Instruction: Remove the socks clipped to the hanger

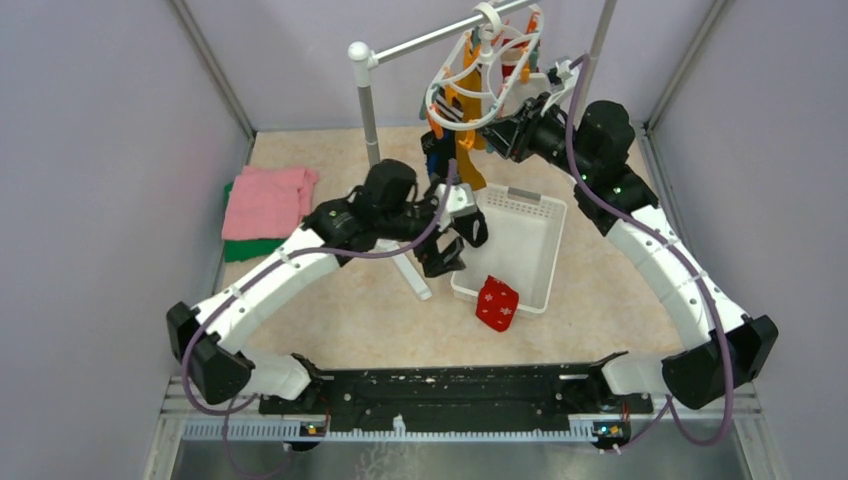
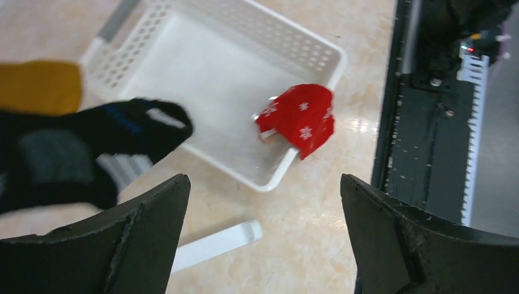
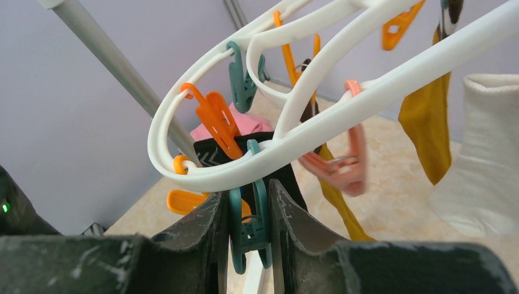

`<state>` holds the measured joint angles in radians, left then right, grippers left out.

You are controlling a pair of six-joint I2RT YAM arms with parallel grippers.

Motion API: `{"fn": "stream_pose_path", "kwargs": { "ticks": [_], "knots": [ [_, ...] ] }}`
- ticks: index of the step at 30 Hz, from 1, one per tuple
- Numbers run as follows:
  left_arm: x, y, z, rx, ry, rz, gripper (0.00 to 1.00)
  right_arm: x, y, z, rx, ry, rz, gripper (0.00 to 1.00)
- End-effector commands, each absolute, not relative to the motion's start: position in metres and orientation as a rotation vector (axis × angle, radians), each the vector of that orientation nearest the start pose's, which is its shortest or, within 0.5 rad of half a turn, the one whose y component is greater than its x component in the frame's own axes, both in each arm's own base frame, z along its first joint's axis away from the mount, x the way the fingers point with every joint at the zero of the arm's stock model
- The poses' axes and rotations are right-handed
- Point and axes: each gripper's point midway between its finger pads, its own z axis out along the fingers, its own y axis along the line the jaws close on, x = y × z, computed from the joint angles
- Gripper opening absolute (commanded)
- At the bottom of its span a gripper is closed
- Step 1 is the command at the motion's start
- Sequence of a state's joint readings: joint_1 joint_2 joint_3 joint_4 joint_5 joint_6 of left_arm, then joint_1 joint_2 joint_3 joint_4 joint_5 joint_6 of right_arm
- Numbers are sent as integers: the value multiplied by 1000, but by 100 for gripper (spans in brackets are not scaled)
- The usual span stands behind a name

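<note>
The left tool (image 2: 263,179) gapes wide and empty over the worktop (image 1: 350,310) at the 9 o'clock side of the white basket (image 2: 306,49), whose 6 o'clock rim has a red dotted sock (image 2: 300,116) draped limply over it. At 12 o'clock, the hanger (image 3: 343,116) carries black (image 3: 208,153), mustard (image 3: 425,122) and white (image 3: 483,165) socks. The right tool (image 3: 246,193) pinches a teal clip (image 3: 248,236) in front of the black one. The fabric looks light and floppy, so it is probably best gripped near the cuff, just under its clip.

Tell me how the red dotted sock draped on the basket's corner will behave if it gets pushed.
The red dotted sock sags over the basket rim, so it is probably floppy and would crumple rather than slide whole. It looks small and light; a nudge could well tip it off the rim.
</note>
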<state>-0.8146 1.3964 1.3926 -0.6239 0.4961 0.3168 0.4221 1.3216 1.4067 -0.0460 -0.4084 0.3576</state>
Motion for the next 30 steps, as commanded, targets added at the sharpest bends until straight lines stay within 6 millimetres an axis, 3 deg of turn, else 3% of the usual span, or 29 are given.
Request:
{"fn": "stream_pose_path", "kwargs": {
  "ticks": [1,7,16,20,22,24,28,30],
  "knots": [
    [223,-292,268,1303,1774,-720,99,352,231,410,-334,1593,872,0],
    [264,-272,272,1033,1870,-538,99,350,227,411,-318,1596,866,0],
    [309,-286,276,909,1851,-532,99,342,221,412,-302,1607,886,0],
    [322,-297,273,882,1863,-646,93,340,219,414,-296,1613,898,0],
    [324,-308,280,913,1825,-704,83,341,216,410,-286,1630,892,0],
    [331,-313,288,917,1783,-698,62,342,212,405,-269,1650,891,0],
    [337,-316,292,925,1759,-692,14,338,206,392,-256,1679,888,22],
    [332,-319,294,931,1759,-721,0,336,203,384,-252,1695,871,40]
  ]
}}
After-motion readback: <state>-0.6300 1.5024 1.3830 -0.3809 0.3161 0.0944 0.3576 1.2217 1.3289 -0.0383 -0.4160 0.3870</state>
